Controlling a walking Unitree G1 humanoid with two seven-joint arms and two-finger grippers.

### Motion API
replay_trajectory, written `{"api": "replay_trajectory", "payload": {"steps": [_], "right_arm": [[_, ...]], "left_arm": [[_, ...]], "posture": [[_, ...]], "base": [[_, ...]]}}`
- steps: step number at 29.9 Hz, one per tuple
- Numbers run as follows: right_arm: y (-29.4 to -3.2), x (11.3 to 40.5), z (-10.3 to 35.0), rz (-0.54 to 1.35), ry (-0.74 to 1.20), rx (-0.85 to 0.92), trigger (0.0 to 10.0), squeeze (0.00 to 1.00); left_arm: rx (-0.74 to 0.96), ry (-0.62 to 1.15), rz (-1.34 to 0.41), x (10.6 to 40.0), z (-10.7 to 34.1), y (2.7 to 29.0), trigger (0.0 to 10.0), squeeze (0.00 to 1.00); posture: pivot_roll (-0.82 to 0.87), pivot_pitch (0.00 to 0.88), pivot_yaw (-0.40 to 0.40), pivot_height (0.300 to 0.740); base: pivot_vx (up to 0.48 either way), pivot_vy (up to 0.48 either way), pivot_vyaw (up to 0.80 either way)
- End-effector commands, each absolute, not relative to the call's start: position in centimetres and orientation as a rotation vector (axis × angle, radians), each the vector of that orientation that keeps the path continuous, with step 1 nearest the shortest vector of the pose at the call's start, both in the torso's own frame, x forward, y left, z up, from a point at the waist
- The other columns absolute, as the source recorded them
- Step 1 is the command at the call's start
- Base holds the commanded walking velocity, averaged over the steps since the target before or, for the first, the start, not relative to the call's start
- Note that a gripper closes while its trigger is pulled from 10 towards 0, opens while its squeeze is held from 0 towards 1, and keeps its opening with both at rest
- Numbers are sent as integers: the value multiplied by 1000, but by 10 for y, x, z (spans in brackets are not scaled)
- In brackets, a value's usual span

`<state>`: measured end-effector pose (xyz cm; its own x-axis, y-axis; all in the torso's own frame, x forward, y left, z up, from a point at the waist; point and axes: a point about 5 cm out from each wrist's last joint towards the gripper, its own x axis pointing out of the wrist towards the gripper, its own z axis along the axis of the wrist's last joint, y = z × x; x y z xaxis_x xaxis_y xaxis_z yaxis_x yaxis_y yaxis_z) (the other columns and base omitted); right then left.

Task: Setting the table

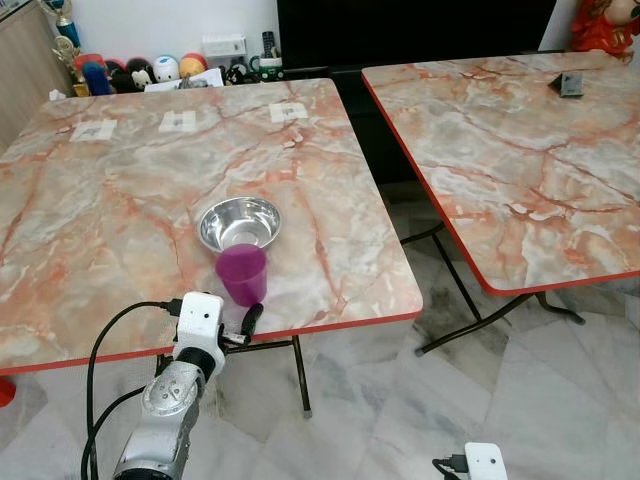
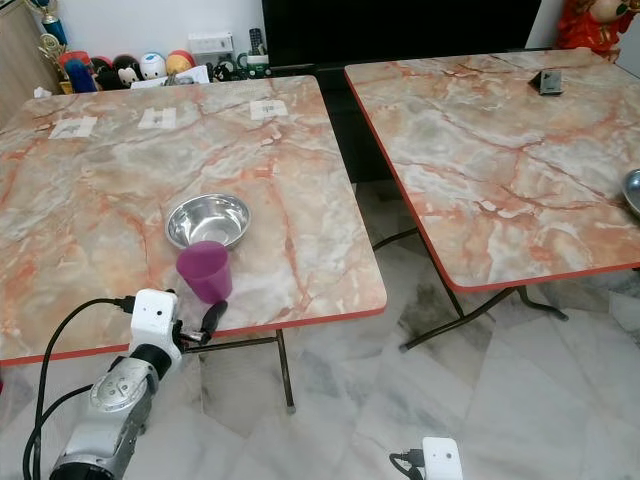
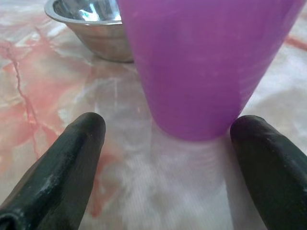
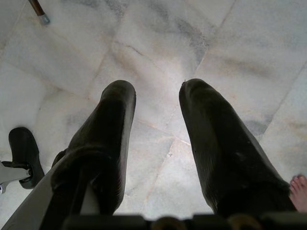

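Note:
A purple plastic cup (image 1: 242,273) stands upright near the front edge of the left marble table (image 1: 120,200). Just behind it, almost touching, sits a steel bowl (image 1: 239,222). My left gripper (image 3: 168,146) is at the table's front edge, level with the cup's base. It is open, and its two black fingers (image 3: 72,158) reach to either side of the cup (image 3: 201,67) without touching it. The bowl's rim (image 3: 81,14) shows beyond the cup. My right gripper (image 4: 158,96) hangs open over the floor with nothing in it.
A second marble table (image 1: 520,170) stands to the right across a narrow floor gap, carrying a small dark object (image 1: 571,84) and a steel bowl's edge (image 2: 633,190). Paper labels (image 1: 178,121) lie at the left table's far side. A person's toes (image 4: 300,184) are on the floor.

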<state>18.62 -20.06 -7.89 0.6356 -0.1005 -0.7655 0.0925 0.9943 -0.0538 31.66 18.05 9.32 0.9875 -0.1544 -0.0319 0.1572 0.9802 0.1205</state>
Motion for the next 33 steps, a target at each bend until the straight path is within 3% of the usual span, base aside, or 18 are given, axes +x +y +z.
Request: {"api": "replay_trajectory", "payload": {"steps": [1,33], "right_arm": [[-200,183,-81,-115,886,-7,10000,0],[-202,184,-80,-116,885,-16,10000,0]], "left_arm": [[120,24,-149,317,92,181,10000,0],[51,11,-138,340,90,162,10000,0]], "posture": [[4,122,1,740],[-16,112,-10,740]], "base": [[0,0,0],[0,0,0]]}}
